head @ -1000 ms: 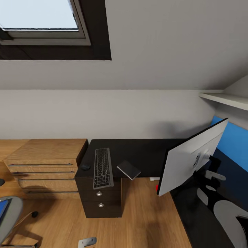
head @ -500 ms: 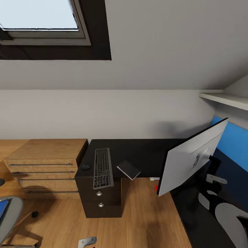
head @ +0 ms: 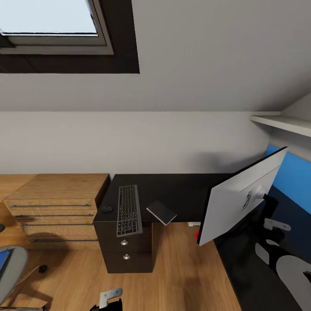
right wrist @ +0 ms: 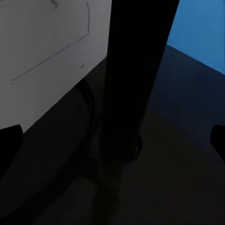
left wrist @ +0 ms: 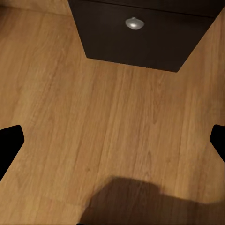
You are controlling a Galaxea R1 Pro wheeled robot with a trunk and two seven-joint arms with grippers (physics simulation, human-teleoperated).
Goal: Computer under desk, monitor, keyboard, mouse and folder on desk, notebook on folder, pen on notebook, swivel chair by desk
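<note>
Standing on the black tabletop [head: 181, 190]: monitor [head: 237, 203], right of the keyboard [head: 129, 210]; notebook [head: 161, 212] between them, overhanging the front edge; mouse [head: 106, 209] just left of the keyboard. Since a second ago, left pincer [head: 108, 298] rose slightly, right arm [head: 289, 268] drew back; both pincers released, empty. Folder not yet fetched, likely next.

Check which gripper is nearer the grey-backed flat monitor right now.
Right. The right gripper sits at the grey-backed flat monitor, looking at its black stand on the glossy black desk. The left gripper hangs over the wood floor by the drawer unit.
</note>
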